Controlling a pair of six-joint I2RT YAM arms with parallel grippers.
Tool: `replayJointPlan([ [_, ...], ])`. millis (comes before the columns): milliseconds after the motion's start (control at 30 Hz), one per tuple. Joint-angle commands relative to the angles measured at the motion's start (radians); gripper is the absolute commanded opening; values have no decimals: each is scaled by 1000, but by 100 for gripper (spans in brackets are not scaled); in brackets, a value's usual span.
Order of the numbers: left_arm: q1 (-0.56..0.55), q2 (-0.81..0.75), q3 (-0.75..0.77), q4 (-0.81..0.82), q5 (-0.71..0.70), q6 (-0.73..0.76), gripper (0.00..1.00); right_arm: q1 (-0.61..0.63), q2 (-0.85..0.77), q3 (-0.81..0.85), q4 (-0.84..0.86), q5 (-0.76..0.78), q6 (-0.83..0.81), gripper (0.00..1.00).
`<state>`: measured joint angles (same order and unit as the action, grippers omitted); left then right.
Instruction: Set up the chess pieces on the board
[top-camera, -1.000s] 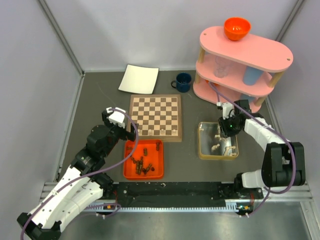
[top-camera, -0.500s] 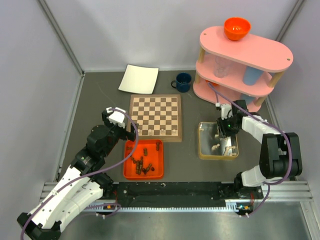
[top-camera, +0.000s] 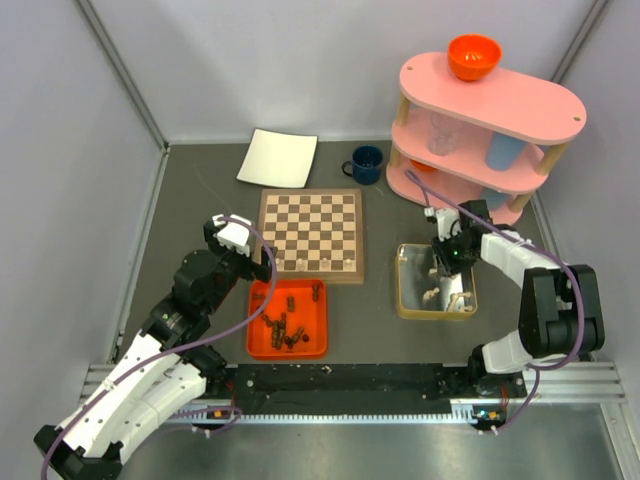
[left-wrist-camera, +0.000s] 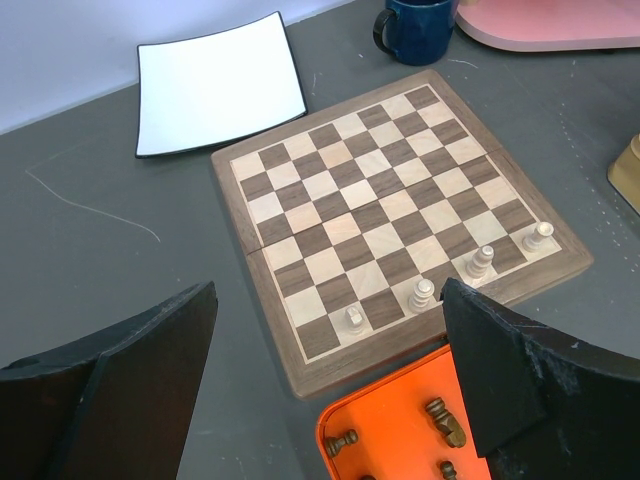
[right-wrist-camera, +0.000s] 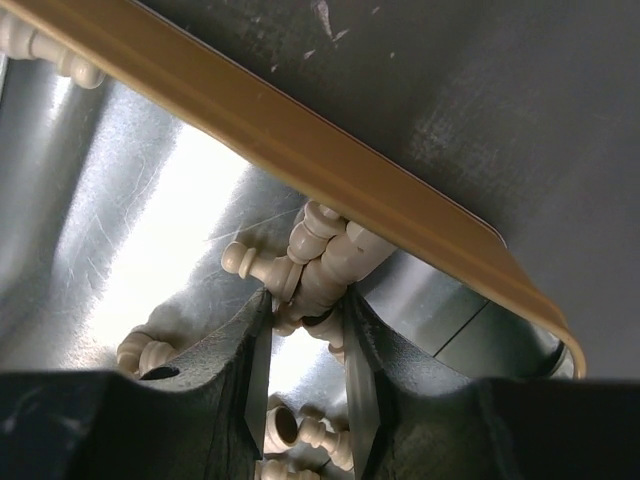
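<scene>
On the grey table the board (top-camera: 311, 236) lies flat near the middle, well apart from the pink shelf (top-camera: 490, 130) at the far right. Along its near row stand four pale pieces (left-wrist-camera: 423, 293), each upright on its own square, evenly spaced toward the right corner. All other squares that show are bare.

Just in front of the board, almost touching its near rim, sits an orange tray (top-camera: 316, 345) with dark pieces (top-camera: 284, 326) lying scattered on their sides. The left gripper (left-wrist-camera: 328, 300) hovers by the left edge of the board, with its two black fingers (left-wrist-camera: 130, 380) spread wide and nothing between them.

To the right of the board, a metal tray (top-camera: 402, 290) with a tan rim holds a heap of pale pieces on their sides. The right gripper (right-wrist-camera: 305, 305) is lowered into the tray's far end. Its fingers (right-wrist-camera: 250, 350) are close together, and a pale piece (right-wrist-camera: 322, 278) from a small cluster sits in the narrow gap at their tips. Whether the fingers actually pinch it cannot be told.

Beyond the board lie a white sheet (top-camera: 277, 158) and a blue mug (top-camera: 366, 164).
</scene>
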<state>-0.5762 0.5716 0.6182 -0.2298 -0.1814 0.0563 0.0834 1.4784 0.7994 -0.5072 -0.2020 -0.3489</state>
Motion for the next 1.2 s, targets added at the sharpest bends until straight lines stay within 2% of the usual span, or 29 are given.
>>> replayJointPlan([
  [0,4,-12,-6,52,-9,14,99,13,-26,0,-68,-71,-100,17],
  [33,4,-10,-5,53,-7,14,99,15,-32,4,-98,-95,-157,18],
  [167,4,-12,-5,53,-4,14,99,15,-43,4,-172,-154,-254,33],
  [233,4,-12,-5,52,-4,14,99,15,-32,1,-197,-152,-280,36],
  [400,4,-13,-5,53,-4,14,99,13,-46,3,-197,-158,-274,52],
  [467,4,-13,-6,53,-6,14,99,13,-44,6,-188,-151,-265,55],
  [567,4,-13,-6,53,-4,16,99,15,-33,6,-165,-120,-249,54],
  [700,4,-12,-5,53,0,16,99,15,-10,9,-133,-59,-231,48],
  [733,4,-12,-6,53,-1,14,99,15,-7,11,-125,-48,-229,42],
  [833,4,-15,-6,50,-4,16,99,16,11,14,-119,-16,-233,35],
  [1000,4,-12,-5,52,-3,14,99,16,-26,0,-113,0,-265,33],
  [1067,4,-10,-6,52,-1,16,99,18,-41,-8,-113,-23,-286,24],
  [1167,4,-10,-6,50,-3,14,99,16,-87,-28,-129,-112,-366,30],
])
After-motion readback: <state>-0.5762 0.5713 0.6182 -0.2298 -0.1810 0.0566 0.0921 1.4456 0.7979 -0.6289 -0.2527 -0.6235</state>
